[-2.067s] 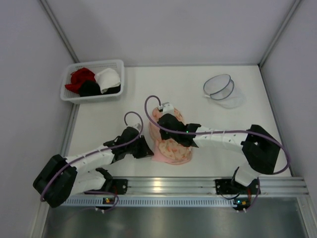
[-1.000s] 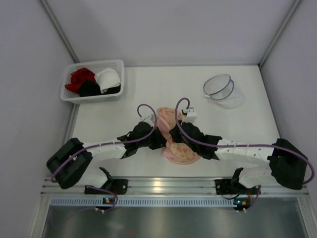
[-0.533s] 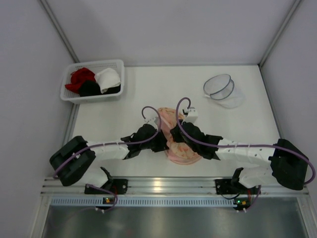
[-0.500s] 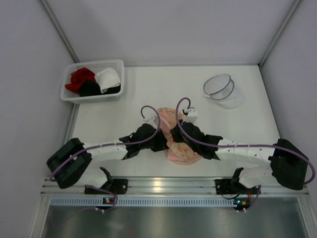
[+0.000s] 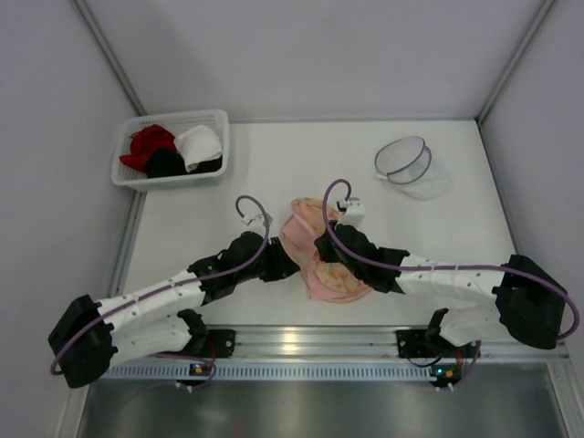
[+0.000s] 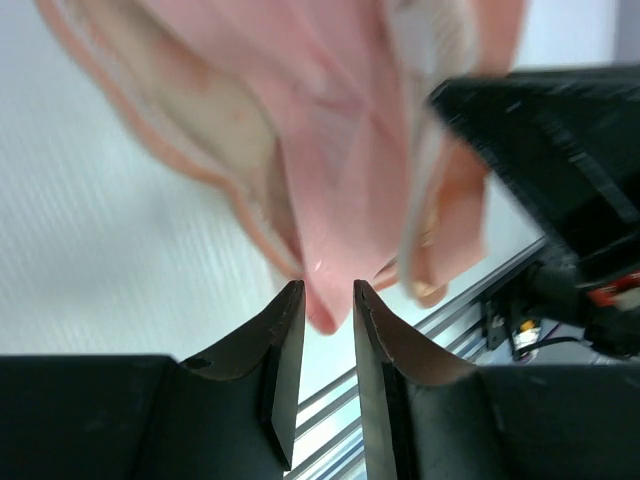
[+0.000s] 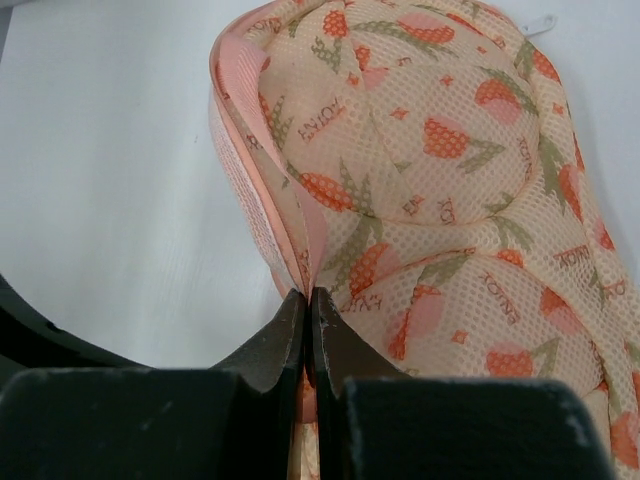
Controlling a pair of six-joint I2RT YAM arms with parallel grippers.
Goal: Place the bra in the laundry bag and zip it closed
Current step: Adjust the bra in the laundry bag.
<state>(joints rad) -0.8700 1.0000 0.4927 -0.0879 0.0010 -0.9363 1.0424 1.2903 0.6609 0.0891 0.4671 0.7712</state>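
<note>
Right end effector [image 7: 307, 300] pinches laundry bag [image 7: 440, 180] rim; dome lies ahead.

laundry bag [image 7: 450, 150] mesh, repeated word, perhaps "enjoy"

**Bag at the front middle, an arm on either side**

The laundry bag [image 5: 333, 281] lies on the table [image 5: 274, 169] at the front middle, just behind the rail [image 5: 301, 339]. The left gripper [image 5: 288, 268] sits at the bag's left edge with its fingers open. The right gripper [image 5: 321, 248] reaches in from the right, the bag's rim pinched between its fingers. A basket [image 5: 164, 182] with clothes [image 5: 173, 149] in it stands at the back left. A mesh pouch [image 5: 406, 164] lies at the back right, well apart from the bag.
</note>
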